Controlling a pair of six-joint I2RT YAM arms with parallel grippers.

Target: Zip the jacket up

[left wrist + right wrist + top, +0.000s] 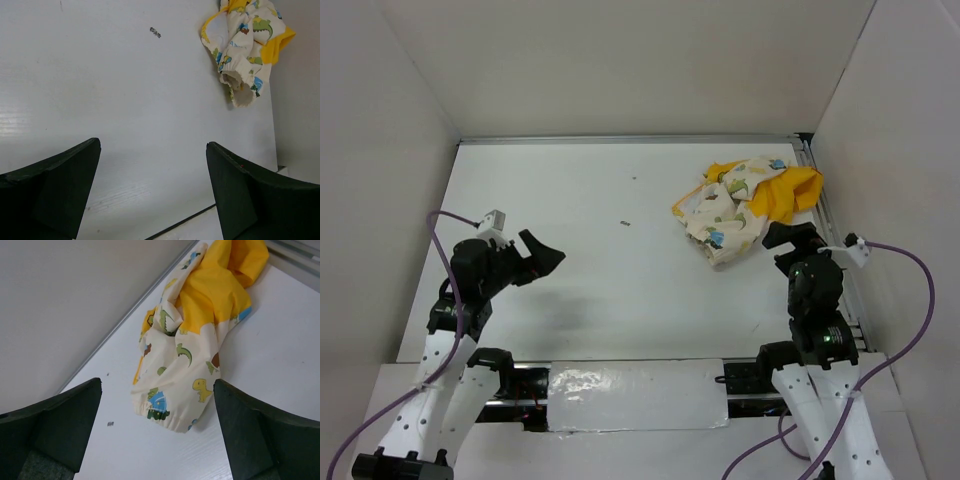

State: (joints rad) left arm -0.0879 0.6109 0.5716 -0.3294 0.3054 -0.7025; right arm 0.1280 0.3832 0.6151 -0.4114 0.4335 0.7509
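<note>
The jacket (pixel 745 205) lies crumpled in a heap at the far right of the white table, cream cloth with cartoon dinosaurs and yellow-orange parts. Its zipper is hidden in the folds. It also shows in the left wrist view (pixel 245 50) at the top right and in the right wrist view (pixel 192 340), with a sleeve cuff (pixel 167 420) nearest the jaws. My right gripper (pixel 785 238) is open and empty, just in front of the heap, apart from it. My left gripper (pixel 548 258) is open and empty at the left, far from the jacket.
White walls enclose the table on the left, back and right. A metal rail (pixel 825 215) runs along the right edge beside the jacket. A small dark speck (pixel 625 223) lies mid-table. A foil-covered strip (pixel 630 395) lies at the near edge between the arm bases.
</note>
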